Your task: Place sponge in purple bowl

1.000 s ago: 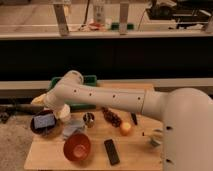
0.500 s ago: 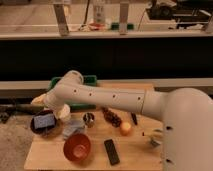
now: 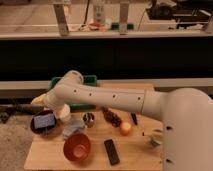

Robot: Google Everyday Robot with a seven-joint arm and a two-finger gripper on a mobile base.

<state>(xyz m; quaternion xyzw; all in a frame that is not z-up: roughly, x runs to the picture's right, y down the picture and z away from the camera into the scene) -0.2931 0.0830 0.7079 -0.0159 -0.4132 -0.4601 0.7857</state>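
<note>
Nothing has moved since before. The sponge (image 3: 43, 121) sits just beneath the gripper (image 3: 50, 117), inside the purple bowl (image 3: 34, 128). Whether the gripper holds it, I cannot tell.

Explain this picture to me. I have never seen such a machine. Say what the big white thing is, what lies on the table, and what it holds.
There is one picture, from a single camera looking down on a wooden table. The big white shape is a robot's arm. It reaches from the lower right across to the left. At its end is the gripper, a two-finger claw, hanging just right of the purple bowl. A blue sponge lies in that bowl, seemingly apart from the gripper. Nothing shows in the gripper's hold. Also on the table are an orange bowl, a grey cloth, a metal cup, a black handset and an orange fruit.
</note>
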